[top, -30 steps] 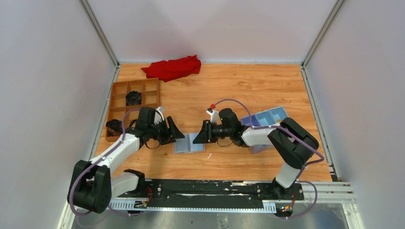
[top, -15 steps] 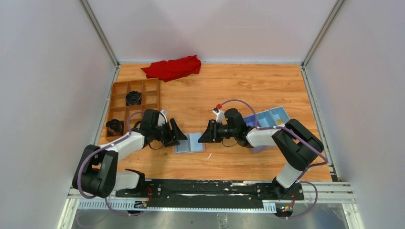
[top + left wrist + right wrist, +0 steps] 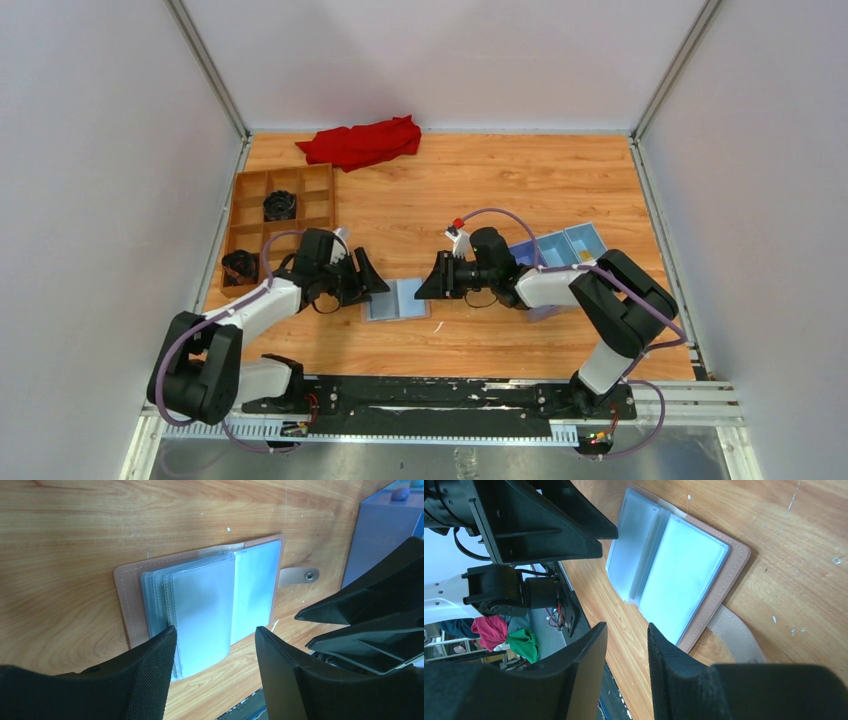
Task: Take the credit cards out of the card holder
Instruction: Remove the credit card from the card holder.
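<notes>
The card holder (image 3: 398,299) lies open and flat on the wooden table, tan-pink outside with pale translucent sleeves inside. It also shows in the left wrist view (image 3: 200,600) and the right wrist view (image 3: 674,575). No separate credit cards show; the sleeves look pale and I cannot tell what is in them. My left gripper (image 3: 372,280) is open and empty, low at the holder's left edge (image 3: 215,632). My right gripper (image 3: 428,283) is open and empty, just off the holder's right edge (image 3: 626,627). The two grippers face each other across the holder.
A blue box (image 3: 555,255) with compartments stands behind the right gripper. A brown compartment tray (image 3: 275,215) with a black object sits at the left. A red cloth (image 3: 360,142) lies at the back. The holder's snap strap (image 3: 300,575) sticks out on the right.
My right gripper has drawn back a little to the right, away from the holder. My left arm has shifted its elbow slightly. The holder has not moved.
</notes>
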Controlling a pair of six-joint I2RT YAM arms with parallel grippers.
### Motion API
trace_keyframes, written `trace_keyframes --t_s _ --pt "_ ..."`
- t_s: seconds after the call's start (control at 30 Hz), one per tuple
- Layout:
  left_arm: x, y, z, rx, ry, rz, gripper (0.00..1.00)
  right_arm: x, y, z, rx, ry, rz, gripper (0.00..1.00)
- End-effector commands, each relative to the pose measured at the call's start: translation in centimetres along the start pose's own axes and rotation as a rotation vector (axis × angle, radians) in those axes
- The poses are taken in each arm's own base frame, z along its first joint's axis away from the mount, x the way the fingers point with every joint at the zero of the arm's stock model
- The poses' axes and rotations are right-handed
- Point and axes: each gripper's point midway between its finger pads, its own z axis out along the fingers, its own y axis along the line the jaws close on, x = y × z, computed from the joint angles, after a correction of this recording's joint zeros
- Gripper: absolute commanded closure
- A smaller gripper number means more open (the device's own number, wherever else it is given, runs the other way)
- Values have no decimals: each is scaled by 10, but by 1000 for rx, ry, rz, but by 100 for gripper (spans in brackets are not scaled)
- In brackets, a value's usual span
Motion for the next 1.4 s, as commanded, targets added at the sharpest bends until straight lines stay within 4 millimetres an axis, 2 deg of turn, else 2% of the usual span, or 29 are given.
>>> trace_keyframes --t_s 0.0,0.6,0.77,0.9,1.13,1.37 --pt "8 3 10 -1 30 7 35 0 -7 -2 18 -3 -5 60" --pt "23 -34 41 52 142 63 36 1 -5 -8 24 -16 -10 60" --pt "24 -55 47 83 165 89 36 -1 -10 -14 46 -39 -2 61" --pt "23 -70 51 111 177 107 36 -12 -8 -31 99 -87 -48 62" --pt "23 -95 55 151 191 136 36 -21 -17 -80 315 -190 -152 59" --pt "26 -123 60 203 219 175 36 -16 -34 -108 381 -275 -116 58"
